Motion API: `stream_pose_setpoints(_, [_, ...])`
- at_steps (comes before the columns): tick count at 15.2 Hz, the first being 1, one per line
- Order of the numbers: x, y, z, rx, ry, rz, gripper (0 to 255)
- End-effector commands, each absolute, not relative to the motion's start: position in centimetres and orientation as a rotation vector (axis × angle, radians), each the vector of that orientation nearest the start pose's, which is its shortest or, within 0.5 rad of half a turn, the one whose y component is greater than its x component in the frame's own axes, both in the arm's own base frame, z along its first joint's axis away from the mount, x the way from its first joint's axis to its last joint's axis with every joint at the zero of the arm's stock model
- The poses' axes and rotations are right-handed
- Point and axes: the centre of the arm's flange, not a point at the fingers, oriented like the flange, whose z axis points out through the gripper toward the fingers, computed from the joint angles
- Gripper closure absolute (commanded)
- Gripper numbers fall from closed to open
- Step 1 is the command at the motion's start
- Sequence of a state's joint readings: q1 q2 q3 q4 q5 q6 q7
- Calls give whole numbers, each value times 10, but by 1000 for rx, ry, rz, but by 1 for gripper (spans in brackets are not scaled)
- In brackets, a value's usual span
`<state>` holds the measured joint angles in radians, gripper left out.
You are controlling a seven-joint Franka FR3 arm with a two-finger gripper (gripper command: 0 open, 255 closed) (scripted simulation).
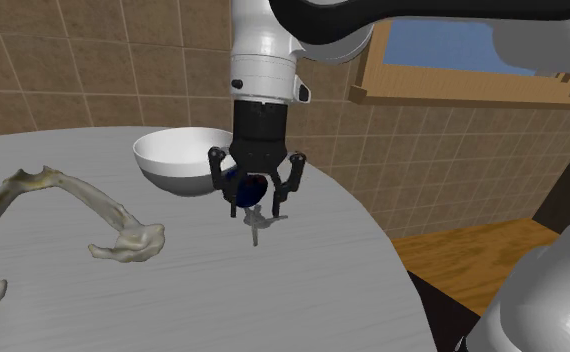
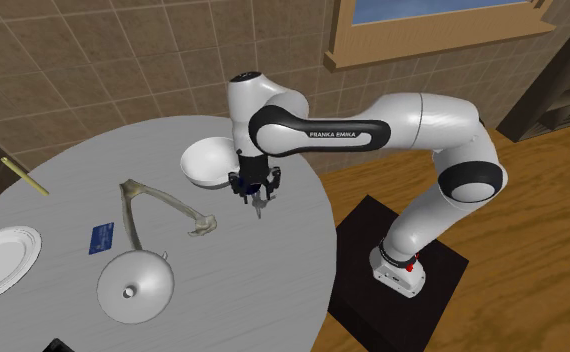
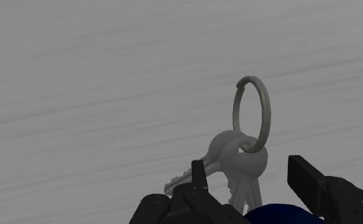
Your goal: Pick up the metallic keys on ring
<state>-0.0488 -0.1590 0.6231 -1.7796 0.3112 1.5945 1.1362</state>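
Observation:
A bunch of grey metallic keys (image 3: 239, 163) on a ring (image 3: 252, 114) lies on the table below my open black fingers, with a separate dark blue round thing seen between the fingers. My gripper (image 1: 256, 205) points straight down over the round grey table (image 1: 313, 290), open above the keys (image 1: 259, 223), which lie just below the fingertips. In the second exterior view the gripper (image 2: 254, 192) and keys (image 2: 261, 207) are near the white bowl, close to the table's far edge.
A white bowl (image 1: 178, 160) stands just behind the gripper. A pale wishbone-shaped thing (image 1: 83, 200) lies toward the shoulder view's left. A blue card (image 2: 100, 237), a grey funnel-like lid (image 2: 135, 283), a white plate (image 2: 1, 258) and a yellow stick (image 2: 25, 175) lie farther off.

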Motion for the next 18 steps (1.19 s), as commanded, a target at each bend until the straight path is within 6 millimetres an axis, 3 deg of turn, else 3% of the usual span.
stream_pose_setpoints(1, [402,324,596,-2895,874,304,255])
stream_pose_setpoints(9, [402,324,598,-2895,874,304,255])
stream_pose_setpoints(18, [402,324,645,-2895,874,304,255])
